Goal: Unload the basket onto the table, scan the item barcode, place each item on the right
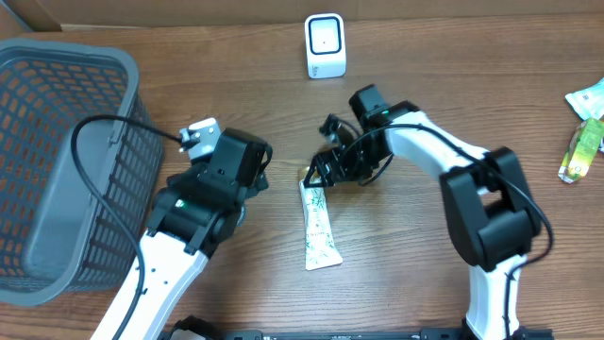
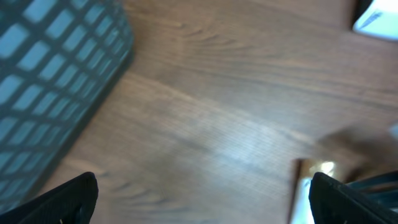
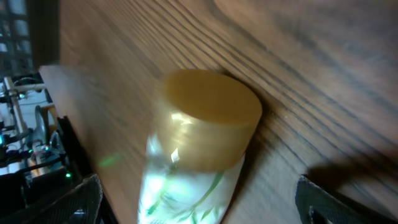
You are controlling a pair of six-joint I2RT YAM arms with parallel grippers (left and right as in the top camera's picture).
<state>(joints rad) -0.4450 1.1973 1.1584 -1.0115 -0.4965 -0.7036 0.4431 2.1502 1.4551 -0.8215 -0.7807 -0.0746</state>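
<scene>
The table (image 1: 425, 57) is matt grained wood, the tube (image 1: 318, 231) glossy plastic (its tan cap (image 3: 208, 118) smooth), the basket (image 1: 57, 255) grey plastic.

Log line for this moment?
left gripper: open, empty | tube: lying on table | right gripper: open at its cap | scanner: untouched

Overhead looks straight down at the table (image 1: 425, 57); the right wrist view skims it closely, the left sees it from higher up, sharing the tube (image 3: 205, 118).
</scene>
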